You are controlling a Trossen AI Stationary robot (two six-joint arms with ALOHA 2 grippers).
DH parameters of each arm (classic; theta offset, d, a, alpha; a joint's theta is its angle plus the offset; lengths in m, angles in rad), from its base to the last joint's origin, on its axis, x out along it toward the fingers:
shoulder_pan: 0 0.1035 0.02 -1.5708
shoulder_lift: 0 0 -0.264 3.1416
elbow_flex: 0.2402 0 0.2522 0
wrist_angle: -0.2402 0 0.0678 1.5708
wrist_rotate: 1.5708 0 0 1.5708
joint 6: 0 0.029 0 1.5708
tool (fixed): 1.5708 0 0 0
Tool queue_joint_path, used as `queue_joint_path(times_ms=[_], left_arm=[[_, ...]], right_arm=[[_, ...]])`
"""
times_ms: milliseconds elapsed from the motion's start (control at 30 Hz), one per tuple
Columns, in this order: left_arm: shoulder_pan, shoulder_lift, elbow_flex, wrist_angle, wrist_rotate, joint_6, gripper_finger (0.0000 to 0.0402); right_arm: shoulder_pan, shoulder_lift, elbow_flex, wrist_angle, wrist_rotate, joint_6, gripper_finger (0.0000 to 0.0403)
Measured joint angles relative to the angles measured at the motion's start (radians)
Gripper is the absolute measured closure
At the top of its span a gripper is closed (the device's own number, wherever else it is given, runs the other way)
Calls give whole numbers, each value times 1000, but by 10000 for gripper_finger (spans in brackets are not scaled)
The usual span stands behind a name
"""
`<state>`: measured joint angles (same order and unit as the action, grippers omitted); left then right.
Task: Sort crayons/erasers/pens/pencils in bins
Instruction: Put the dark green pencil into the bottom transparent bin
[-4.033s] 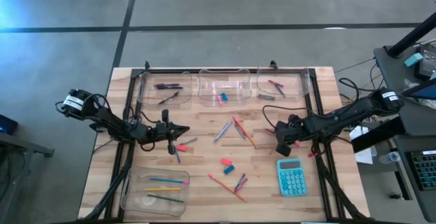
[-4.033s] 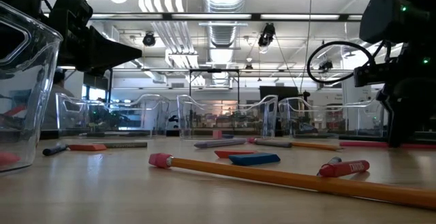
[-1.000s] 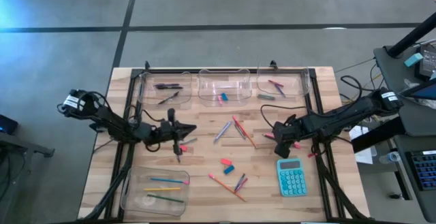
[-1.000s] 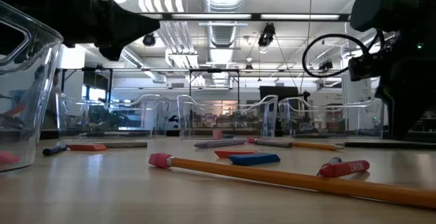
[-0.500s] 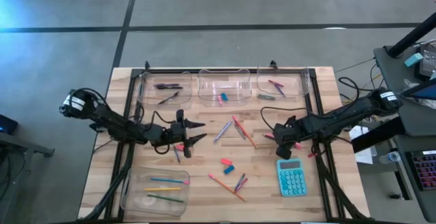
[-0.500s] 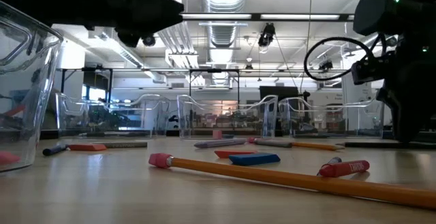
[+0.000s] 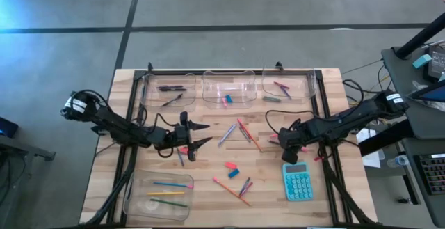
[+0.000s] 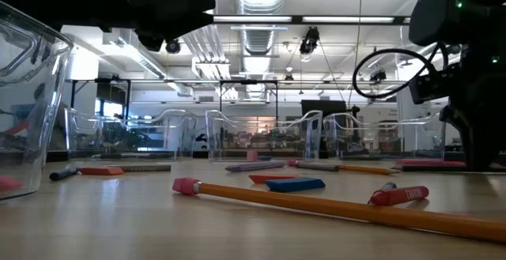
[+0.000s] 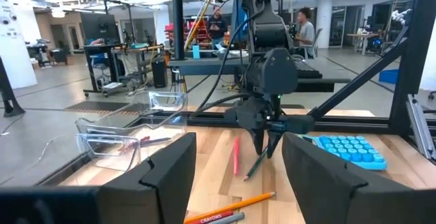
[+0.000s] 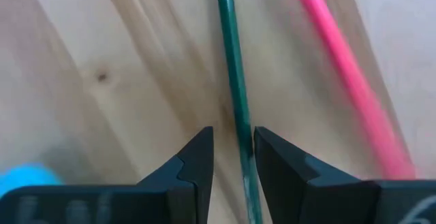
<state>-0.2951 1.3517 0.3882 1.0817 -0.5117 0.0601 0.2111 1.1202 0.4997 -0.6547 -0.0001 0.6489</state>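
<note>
Back edge: three clear bins [image 7: 227, 90] stand side by side, walls nearly touching, with no passage between them. Front left corner: a fourth bin [image 7: 158, 194] blocks that corner. Front right: teal calculator [image 7: 298, 181] occupies the boards just in front of the right gripper [image 7: 286, 145]. Table centre: loose pencils [image 7: 245, 132] and erasers [image 7: 231, 168] lie scattered, with bare wood between the clusters wide enough for an approach from above. Left gripper [image 7: 199, 134] hangs with fingers spread above the boards left of centre, a few short sticks well beneath it. Black frame rails [image 7: 324, 111] run along both sides and bound lateral reach. Bare wood lies between the left bin row and the front bin.
</note>
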Motion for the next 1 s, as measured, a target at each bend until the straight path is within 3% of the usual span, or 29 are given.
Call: queue_joint_path(times_ms=[300,1000], left_arm=[[0,0,1,1,0,0,198],[0,0,0,0,0,0,198]], right_arm=[[0,0,118,-69,-27,-12,305],[0,166,78,-54,-78,-33,305]])
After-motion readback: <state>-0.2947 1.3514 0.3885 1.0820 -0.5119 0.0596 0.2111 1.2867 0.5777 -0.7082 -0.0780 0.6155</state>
